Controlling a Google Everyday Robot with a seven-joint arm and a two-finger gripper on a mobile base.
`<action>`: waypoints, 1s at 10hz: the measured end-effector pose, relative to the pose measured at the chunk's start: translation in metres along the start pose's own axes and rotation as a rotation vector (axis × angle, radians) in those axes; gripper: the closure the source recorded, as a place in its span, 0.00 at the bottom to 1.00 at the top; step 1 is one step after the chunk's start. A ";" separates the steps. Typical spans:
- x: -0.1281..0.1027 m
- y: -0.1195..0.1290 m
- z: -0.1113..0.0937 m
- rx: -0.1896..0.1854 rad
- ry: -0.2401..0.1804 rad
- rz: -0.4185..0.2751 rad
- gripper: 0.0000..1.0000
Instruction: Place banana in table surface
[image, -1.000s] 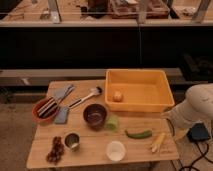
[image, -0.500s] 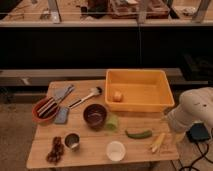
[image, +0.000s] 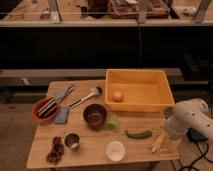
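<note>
The light-brown wooden plank table top is the biggest thing. On it, at 2 o'clock, sits the large yellow plastic bin, with a small round yellowish-orange fruit inside, near its left wall.

The robot's fat white arm leans in over the table's edge at 4 o'clock. The gripper is at the low end of that arm, just beside the banana. It does not hold the banana, but I cannot tell how wide it is, or if it touches the banana.

A round orange-red bowl with long tools in it sits at 9 o'clock. A dark round bowl is in the middle. A dark green curved pod lies at 4 o'clock. The small slim pale-yellow banana lies on the table top at 4 o'clock, near the edge, just right of the pod.

A white round cup is at 6 o'clock. A small metal cup is at 7 o'clock.
</note>
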 end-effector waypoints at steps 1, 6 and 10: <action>0.000 -0.003 0.001 0.001 -0.001 0.000 0.35; 0.007 -0.018 0.010 0.016 -0.009 -0.010 0.35; 0.014 -0.028 0.021 0.026 -0.009 -0.030 0.35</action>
